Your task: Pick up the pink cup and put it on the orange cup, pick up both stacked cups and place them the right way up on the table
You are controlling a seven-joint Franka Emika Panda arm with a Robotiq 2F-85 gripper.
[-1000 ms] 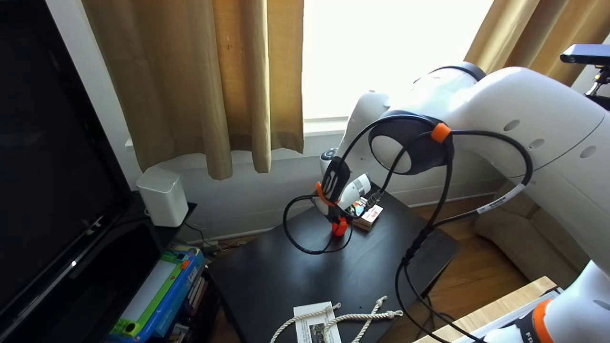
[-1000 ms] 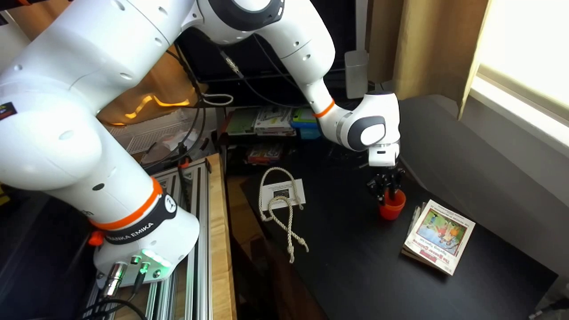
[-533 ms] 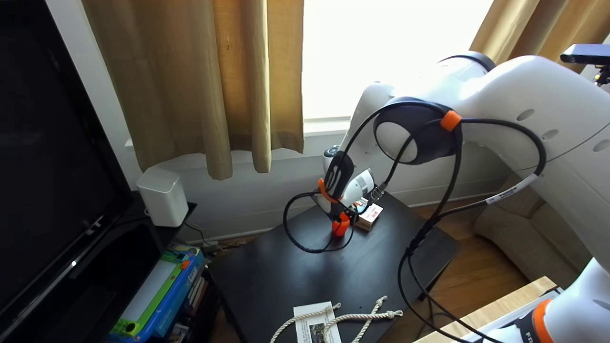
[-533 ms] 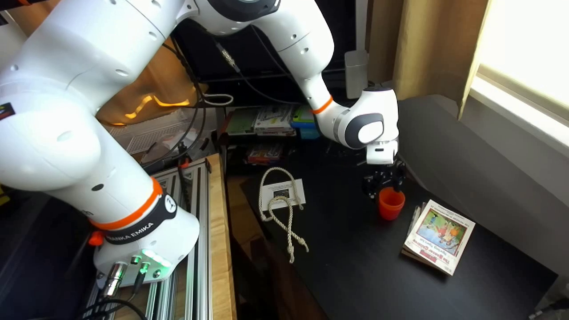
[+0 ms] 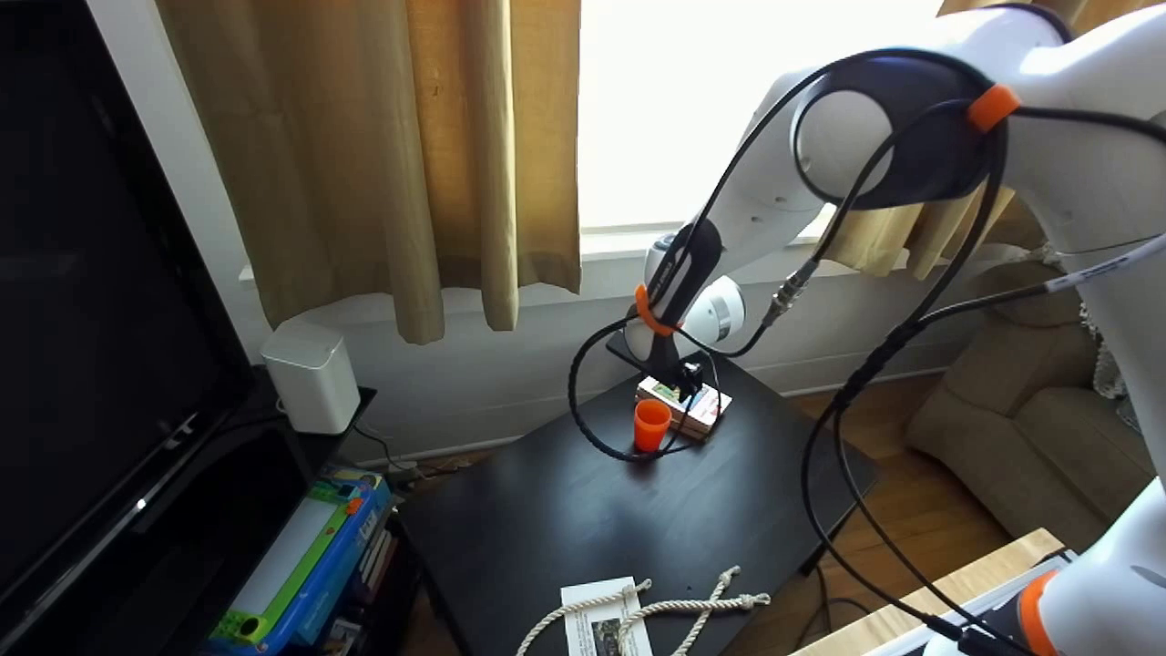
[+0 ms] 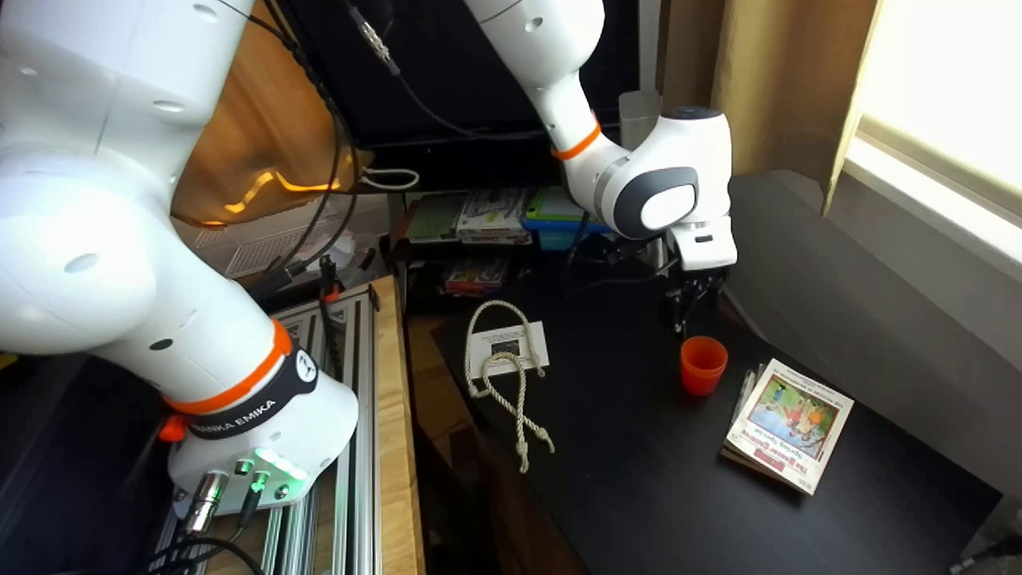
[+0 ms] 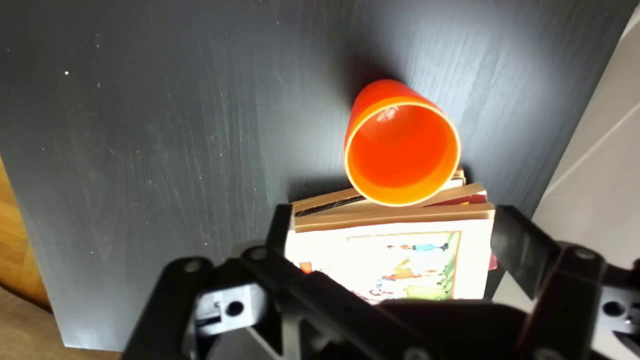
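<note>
The orange cup [image 7: 402, 150] stands upright on the dark table [image 7: 150, 125], its mouth facing up. Redder outer wall shows below its rim, apparently the pink cup [image 7: 381, 91] nested around it; in an exterior view this redder lower part [image 6: 699, 386] sits under the orange opening [image 6: 703, 354]. My gripper [image 7: 395, 220] is wide open with nothing between its fingers. It hovers above and apart from the stacked cups, higher than their rim in both exterior views, on the book side in the wrist view.
A small stack of books [image 6: 789, 427] lies beside the cups, below my fingers in the wrist view. Knotted rope [image 6: 519, 403] and a white card [image 6: 481, 351] rest on another part of the table. A cable loop [image 5: 577, 401] hangs from the arm. The wall borders the table.
A second ago a finger reached inside the cups. The gripper has opened and lifted up and off them, while the cups have stayed in place, upright.
</note>
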